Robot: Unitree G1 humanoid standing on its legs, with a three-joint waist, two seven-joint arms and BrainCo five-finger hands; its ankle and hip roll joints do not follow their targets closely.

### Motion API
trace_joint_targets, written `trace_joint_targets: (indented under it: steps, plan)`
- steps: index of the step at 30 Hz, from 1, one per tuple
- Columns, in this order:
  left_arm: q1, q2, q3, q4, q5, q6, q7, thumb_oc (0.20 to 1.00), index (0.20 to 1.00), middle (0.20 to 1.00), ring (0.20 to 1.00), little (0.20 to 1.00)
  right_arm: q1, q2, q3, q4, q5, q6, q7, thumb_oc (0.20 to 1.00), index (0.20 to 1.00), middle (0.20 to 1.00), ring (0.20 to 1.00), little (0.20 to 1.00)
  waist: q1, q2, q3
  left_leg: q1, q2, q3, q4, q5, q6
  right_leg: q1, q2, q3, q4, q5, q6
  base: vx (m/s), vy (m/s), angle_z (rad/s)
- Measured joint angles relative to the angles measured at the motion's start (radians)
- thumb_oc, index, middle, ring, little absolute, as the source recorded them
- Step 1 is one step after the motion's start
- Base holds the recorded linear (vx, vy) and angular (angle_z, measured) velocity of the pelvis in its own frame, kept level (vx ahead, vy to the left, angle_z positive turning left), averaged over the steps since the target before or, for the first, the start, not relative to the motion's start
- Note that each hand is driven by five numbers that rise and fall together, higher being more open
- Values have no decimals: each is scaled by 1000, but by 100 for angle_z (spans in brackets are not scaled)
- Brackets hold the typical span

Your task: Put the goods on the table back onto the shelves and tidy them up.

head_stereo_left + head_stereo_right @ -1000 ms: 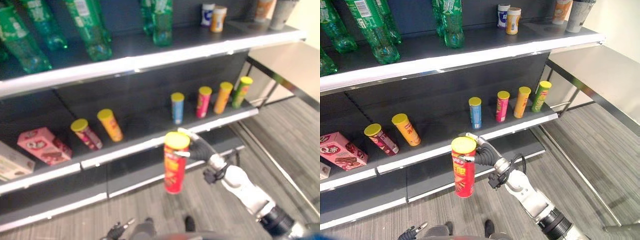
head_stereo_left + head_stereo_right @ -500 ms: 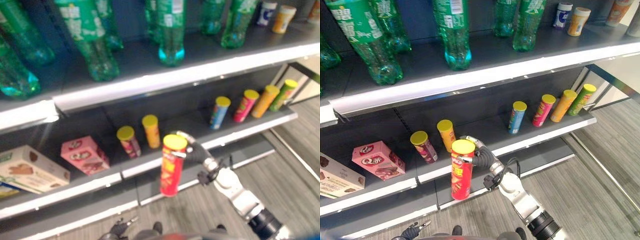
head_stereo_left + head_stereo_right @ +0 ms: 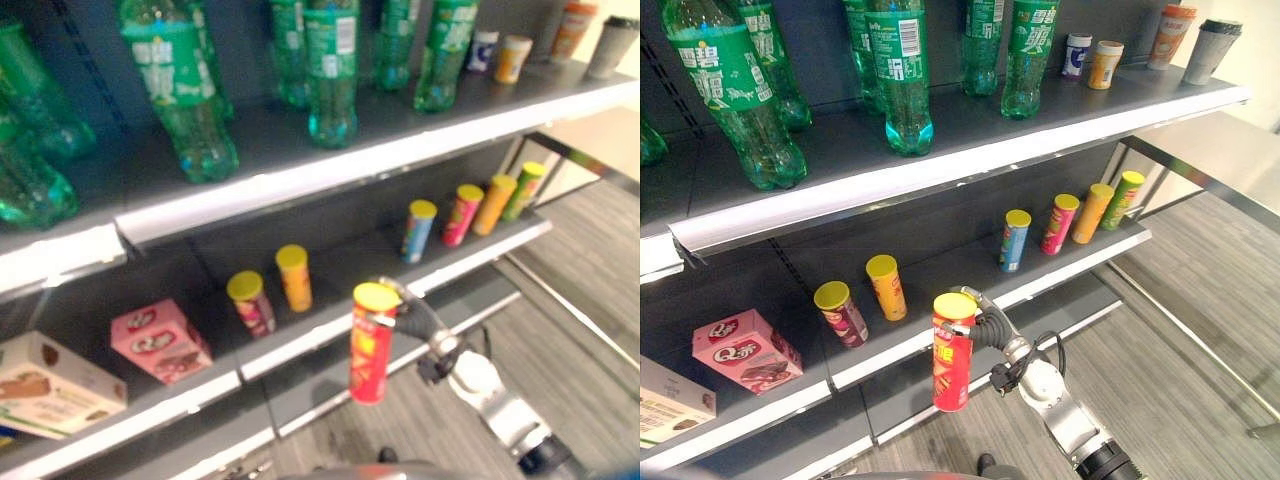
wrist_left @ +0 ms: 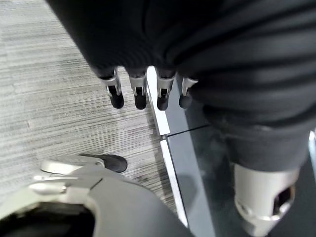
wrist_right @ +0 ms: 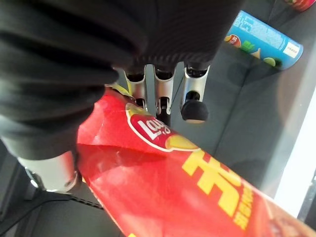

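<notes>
The right hand [image 3: 987,327] has its fingers [image 5: 193,101] wrapped round the top of a red can [image 3: 952,352] with a yellow lid, holding it upright in the air just in front of the middle shelf [image 3: 970,283], out past its front edge and between the orange can [image 3: 885,287] and the blue can [image 3: 1014,240] that stand on it. The grip sits high on the can, near the lid, so the long body hangs below the fingers and could swing or tilt. To shelve it well, I judge the hand should lift the can until its base clears the shelf's pale front lip, then carry it straight in toward the bare stretch of shelf between the orange and blue cans, keeping it vertical and apart from both. It should set the base flat before the fingers let go, so the can lands in line with the row. The left hand [image 4: 148,94] hangs well above the floor, fingers relaxed and holding nothing.
</notes>
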Motion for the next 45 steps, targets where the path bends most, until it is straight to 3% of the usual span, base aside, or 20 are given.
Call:
trace_joint_targets:
  steps: [2,6,14,19,27,34,45]
  plan:
    - [14,2,2,-12,0,0,2,1000,1000,1000,1000,1000,-1,-7,2,0,-1,0,0,200,200,200,200,200,1,-1,-1,-1,7,-20,-7,-2,-11,36,5,-17,-61,25,-10,71,-39,20]
    - [20,-4,10,-16,-1,0,5,1000,1000,1000,1000,1000,-2,-16,3,0,-20,0,0,200,200,200,200,200,6,4,-8,-2,19,-23,-7,-8,-22,37,17,-21,-63,21,-17,79,-25,3]
    - [34,2,6,-29,-1,-1,12,1000,1000,1000,1000,1000,-67,-41,70,65,-220,0,-52,200,200,200,200,200,34,-7,-29,-13,25,-50,-7,-5,-23,36,23,-46,-63,12,-27,36,-15,9]
    - [35,3,-3,-49,-1,-3,22,1000,1000,1000,1000,1000,-171,32,119,248,-292,5,-104,200,200,200,200,200,49,-5,-31,-30,24,-71,-7,-2,-27,28,20,-68,-63,10,-29,10,-9,12]
    - [52,-4,-43,-67,-1,-12,40,1000,1000,1000,1000,1000,-309,113,160,527,-350,11,-217,200,200,200,200,200,91,39,-26,-64,20,-107,-6,10,-25,8,16,-101,-63,13,-35,13,-5,15]
    - [50,-7,-54,-67,0,-17,53,1000,1000,1000,1000,1000,-393,130,104,660,-357,53,-343,200,200,200,200,200,117,53,-15,-90,22,-137,0,19,-31,-7,17,-128,-63,11,-38,6,-22,12]
    - [13,-6,-123,-73,9,-17,69,1000,1000,1000,1000,1000,-450,117,-26,698,-346,78,-522,200,200,200,200,200,125,84,15,-133,29,-161,0,33,-43,-42,24,-151,-63,11,-40,3,-28,6]
